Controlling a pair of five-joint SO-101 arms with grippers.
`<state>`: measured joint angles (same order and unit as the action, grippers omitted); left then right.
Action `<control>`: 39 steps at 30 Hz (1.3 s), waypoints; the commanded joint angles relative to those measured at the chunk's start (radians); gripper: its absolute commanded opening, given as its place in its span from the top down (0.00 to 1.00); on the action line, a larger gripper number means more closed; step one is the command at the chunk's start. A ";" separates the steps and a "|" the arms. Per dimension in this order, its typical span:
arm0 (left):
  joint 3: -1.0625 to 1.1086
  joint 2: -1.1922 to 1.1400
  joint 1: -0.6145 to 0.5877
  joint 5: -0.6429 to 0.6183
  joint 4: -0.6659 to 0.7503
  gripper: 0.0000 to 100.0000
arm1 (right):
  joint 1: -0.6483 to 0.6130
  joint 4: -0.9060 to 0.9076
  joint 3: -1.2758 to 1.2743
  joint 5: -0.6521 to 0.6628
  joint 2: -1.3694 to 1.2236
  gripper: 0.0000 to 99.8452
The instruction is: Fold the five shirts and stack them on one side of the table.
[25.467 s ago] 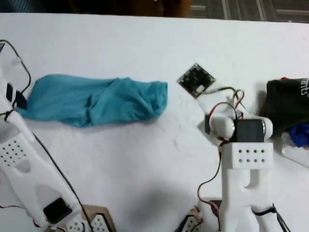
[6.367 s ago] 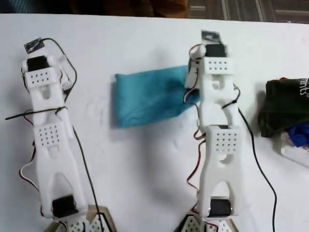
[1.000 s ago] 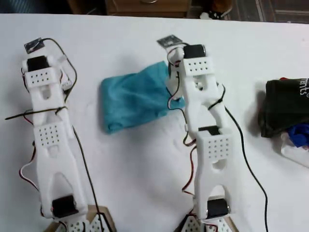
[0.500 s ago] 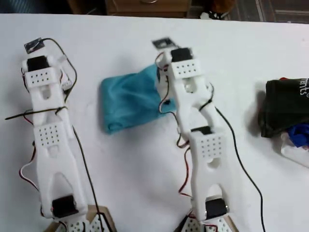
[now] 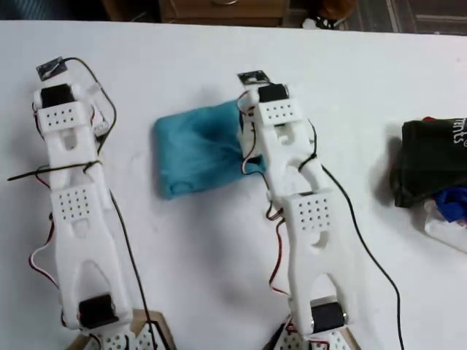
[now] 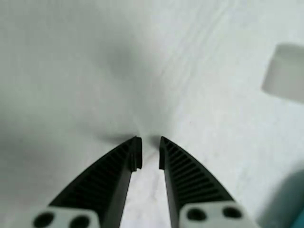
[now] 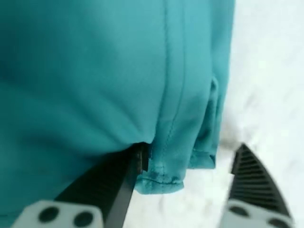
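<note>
The shirt (image 5: 201, 149) is lying on the table (image 5: 219, 240), a little off centre toward 11 o'clock. The right arm (image 5: 306, 219) is lying from 6 o'clock up across the shirt's 3 o'clock edge. The right gripper (image 7: 192, 154) is straddling that edge, one finger against the cloth and the other over bare table beside it. The left arm (image 5: 69, 204) is lying at the shirt's 9 o'clock, well apart, with the left gripper (image 6: 149, 142) pointing at bare table. A pile (image 5: 430, 171) is sitting at the table's 3 o'clock edge.

Parted gripper (image 7: 192, 154) astride teal shirt (image 7: 95, 71) edge
</note>
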<state>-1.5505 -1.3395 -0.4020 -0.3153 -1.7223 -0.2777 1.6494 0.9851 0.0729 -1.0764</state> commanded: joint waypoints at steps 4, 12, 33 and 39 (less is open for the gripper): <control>-0.022 0.008 0.017 0.012 0.011 0.91 | -0.012 -0.005 0.075 -0.041 -0.041 0.97; -0.022 0.008 0.017 0.012 0.011 0.91 | 0.007 0.007 0.103 -0.046 -0.024 0.98; -0.022 0.008 0.017 0.012 0.011 0.91 | 0.116 0.120 0.327 0.028 0.154 0.98; -0.022 0.008 0.017 0.012 0.011 0.91 | 0.059 0.120 0.204 0.026 0.148 0.98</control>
<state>-1.5505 -1.3395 -0.4020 -0.3153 -1.7223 -0.2087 1.7476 1.2106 0.0974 -1.0073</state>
